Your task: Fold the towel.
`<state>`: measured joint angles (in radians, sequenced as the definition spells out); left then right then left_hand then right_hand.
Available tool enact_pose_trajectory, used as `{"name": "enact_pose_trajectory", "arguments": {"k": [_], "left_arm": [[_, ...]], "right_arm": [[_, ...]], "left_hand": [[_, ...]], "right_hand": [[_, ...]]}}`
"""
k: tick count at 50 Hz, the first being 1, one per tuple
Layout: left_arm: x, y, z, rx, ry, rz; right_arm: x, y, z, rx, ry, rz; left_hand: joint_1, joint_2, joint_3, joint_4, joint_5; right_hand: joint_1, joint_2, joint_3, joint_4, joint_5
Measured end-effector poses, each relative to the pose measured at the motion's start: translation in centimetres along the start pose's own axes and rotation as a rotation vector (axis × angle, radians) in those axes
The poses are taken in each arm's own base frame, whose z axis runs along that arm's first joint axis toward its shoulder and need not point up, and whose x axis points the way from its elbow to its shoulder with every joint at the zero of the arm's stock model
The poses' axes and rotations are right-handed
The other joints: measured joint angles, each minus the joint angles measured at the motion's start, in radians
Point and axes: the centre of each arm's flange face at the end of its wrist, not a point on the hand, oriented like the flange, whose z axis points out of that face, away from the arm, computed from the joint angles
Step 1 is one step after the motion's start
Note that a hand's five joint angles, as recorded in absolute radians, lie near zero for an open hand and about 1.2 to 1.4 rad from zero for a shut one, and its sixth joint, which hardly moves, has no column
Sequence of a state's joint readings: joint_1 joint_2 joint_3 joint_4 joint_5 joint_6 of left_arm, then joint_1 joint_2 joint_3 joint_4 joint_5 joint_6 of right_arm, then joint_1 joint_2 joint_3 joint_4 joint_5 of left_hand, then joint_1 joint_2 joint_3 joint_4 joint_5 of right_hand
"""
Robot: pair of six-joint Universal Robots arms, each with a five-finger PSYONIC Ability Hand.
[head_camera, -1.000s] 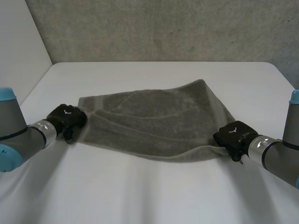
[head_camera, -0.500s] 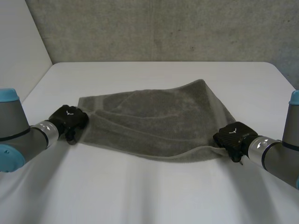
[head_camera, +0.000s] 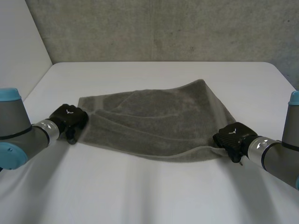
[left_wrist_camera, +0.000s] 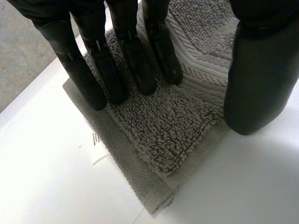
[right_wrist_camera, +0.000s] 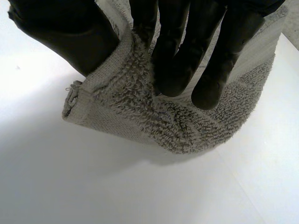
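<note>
Towel (head_camera: 154,123), long axis crosswise, left hand (head_camera: 69,119) to right hand (head_camera: 232,136)

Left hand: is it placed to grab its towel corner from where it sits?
Probably yes. The left hand rests straight fingers on the corner of the towel, with its thumb just beside the towel's edge. Nothing lies between thumb and fingers but the cloth itself.

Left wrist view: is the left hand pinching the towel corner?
No, the left hand lays straight fingers on the towel, thumb apart.
</note>
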<state>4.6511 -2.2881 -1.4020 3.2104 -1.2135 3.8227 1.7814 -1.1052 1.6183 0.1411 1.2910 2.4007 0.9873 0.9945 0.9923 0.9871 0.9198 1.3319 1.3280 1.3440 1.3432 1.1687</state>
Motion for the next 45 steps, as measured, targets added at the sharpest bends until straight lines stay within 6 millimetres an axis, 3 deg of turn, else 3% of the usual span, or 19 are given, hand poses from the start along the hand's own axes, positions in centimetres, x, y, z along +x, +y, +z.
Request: {"name": "enact_pose_trajectory", "arguments": {"k": [36, 45], "left_arm": [[-0.03, -0.44, 0.20, 0.014, -0.003, 0.005], [0.00, -0.61, 0.16, 0.017, -0.005, 0.006]], "right_arm": [[-0.79, 0.13, 0.25, -0.006, -0.023, -0.007], [-0.76, 0.11, 0.24, -0.005, -0.022, -0.007]], "left_hand": [[0.038, 0.036, 0.034, 0.039, 0.095], [0.283, 0.275, 0.278, 0.279, 0.336]], "right_hand": [[0.000, 0.000, 0.000, 0.000, 0.000], [0.000, 0.000, 0.000, 0.000, 0.000]]}}
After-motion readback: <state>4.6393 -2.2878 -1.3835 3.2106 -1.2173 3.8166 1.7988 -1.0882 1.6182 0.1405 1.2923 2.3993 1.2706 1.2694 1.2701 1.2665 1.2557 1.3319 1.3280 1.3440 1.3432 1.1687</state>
